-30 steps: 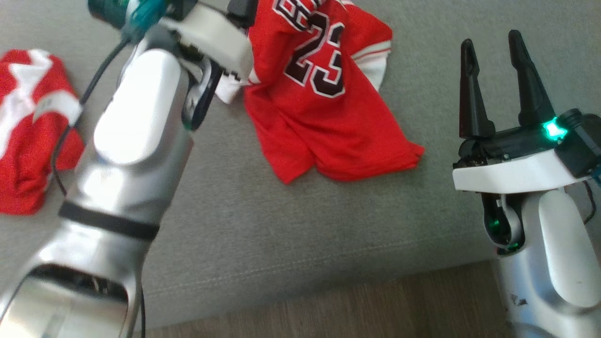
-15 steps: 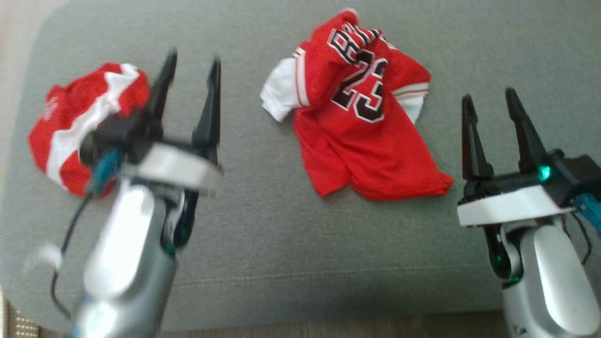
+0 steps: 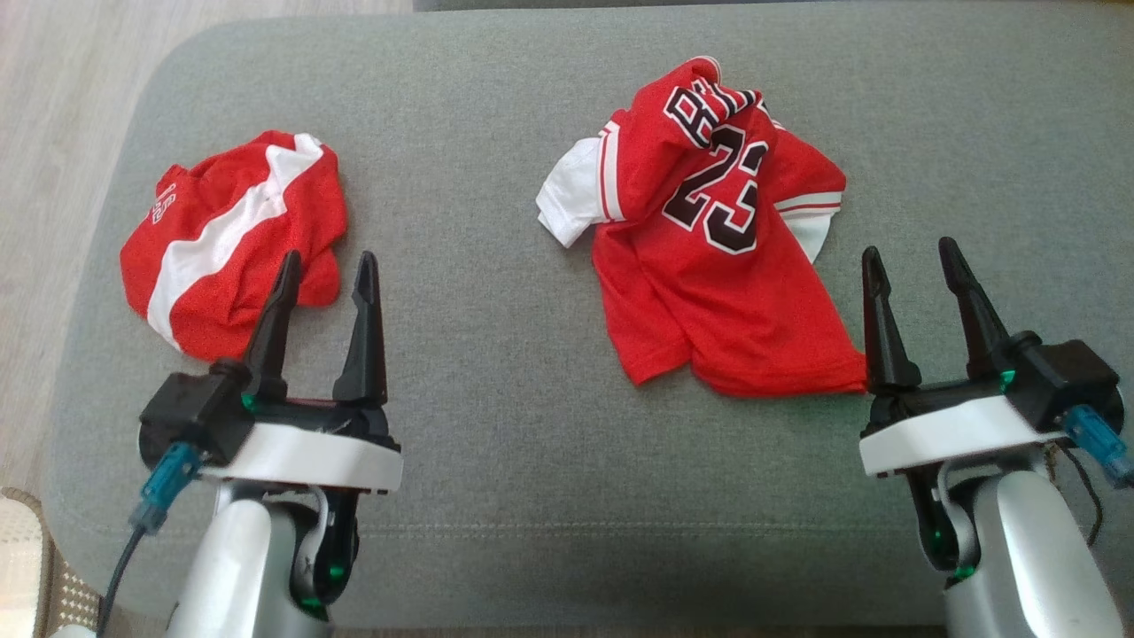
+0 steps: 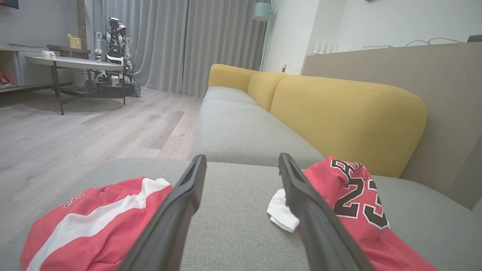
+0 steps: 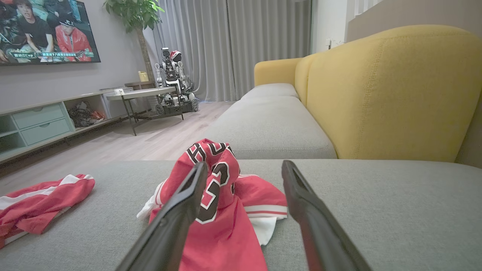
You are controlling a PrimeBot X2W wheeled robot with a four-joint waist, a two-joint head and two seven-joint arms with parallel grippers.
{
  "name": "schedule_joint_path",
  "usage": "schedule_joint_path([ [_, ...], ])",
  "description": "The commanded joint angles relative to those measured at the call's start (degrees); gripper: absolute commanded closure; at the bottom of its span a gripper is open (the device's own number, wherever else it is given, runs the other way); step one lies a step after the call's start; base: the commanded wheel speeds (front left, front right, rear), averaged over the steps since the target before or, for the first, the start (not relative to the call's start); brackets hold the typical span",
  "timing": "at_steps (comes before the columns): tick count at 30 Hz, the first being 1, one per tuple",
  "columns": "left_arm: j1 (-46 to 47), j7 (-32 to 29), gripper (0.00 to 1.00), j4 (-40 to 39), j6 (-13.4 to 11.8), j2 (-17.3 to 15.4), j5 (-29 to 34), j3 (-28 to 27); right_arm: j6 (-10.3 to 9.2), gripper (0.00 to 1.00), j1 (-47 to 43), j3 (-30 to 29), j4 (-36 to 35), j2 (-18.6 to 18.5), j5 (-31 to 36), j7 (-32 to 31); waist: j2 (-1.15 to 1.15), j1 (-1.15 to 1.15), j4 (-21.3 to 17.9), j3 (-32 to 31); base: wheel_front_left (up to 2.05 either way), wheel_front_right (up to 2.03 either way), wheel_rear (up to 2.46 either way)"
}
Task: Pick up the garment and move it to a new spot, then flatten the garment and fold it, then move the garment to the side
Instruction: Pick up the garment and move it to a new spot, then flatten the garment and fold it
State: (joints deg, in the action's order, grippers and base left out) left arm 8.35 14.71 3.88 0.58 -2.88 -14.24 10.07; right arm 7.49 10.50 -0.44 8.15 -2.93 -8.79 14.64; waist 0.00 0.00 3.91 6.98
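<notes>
A crumpled red jersey (image 3: 709, 292) with a black "23" and white sleeves lies bunched on the grey cushion (image 3: 496, 372), right of centre. It also appears in the left wrist view as the jersey (image 4: 357, 195) and in the right wrist view as the jersey (image 5: 222, 222). My left gripper (image 3: 328, 259) hovers open at the lower left, empty, well clear of the jersey; in its own view the left gripper (image 4: 241, 157) frames bare cushion. My right gripper (image 3: 911, 248) stands open and empty just beside the jersey's lower right hem, and the right gripper (image 5: 244, 164) looks over that garment.
Red shorts with a white stripe (image 3: 230, 248) lie crumpled at the left, just beyond my left fingertips. Wooden floor (image 3: 53, 106) borders the cushion's rounded left edge. A yellow sofa back (image 4: 339, 113) rises behind. Another robot (image 4: 113, 34) stands by a table far off.
The head camera has tilted, so the whole picture shifted. My left arm has drawn back from the jersey's top to the lower left, fingers open. The jersey lies where it was.
</notes>
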Motion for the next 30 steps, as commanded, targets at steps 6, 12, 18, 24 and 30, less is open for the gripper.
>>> schedule_joint_path([
  [6,2.4,0.3,0.00,-2.6,0.6,0.0,-0.1,-2.6,0.00,0.00,0.5,0.9,0.7,0.1,-2.1,0.4,0.00,0.00,0.0,0.6,0.00,0.00,0.00],
  [12,3.0,0.3,0.00,-2.5,0.4,0.0,-0.3,-1.8,0.00,0.00,1.2,0.5,5.7,0.1,-3.8,0.4,0.00,0.00,0.5,2.4,0.00,0.00,0.00],
  [18,4.1,0.3,0.00,-2.2,0.8,0.0,-0.2,-0.9,0.00,0.00,3.8,0.3,12.6,0.1,-5.3,0.4,0.00,0.00,1.3,4.3,0.00,0.00,0.00],
  [24,4.9,0.3,0.00,-1.6,0.9,0.0,-0.3,-0.1,0.00,0.00,5.9,0.9,17.3,0.1,-6.1,0.4,0.00,0.00,1.9,5.5,0.00,0.00,0.00],
  [30,5.2,0.3,0.00,-1.4,0.9,0.0,-0.5,0.5,0.00,0.00,7.4,0.3,23.4,0.1,-6.1,0.4,0.00,0.00,2.5,6.0,0.00,0.00,0.00],
])
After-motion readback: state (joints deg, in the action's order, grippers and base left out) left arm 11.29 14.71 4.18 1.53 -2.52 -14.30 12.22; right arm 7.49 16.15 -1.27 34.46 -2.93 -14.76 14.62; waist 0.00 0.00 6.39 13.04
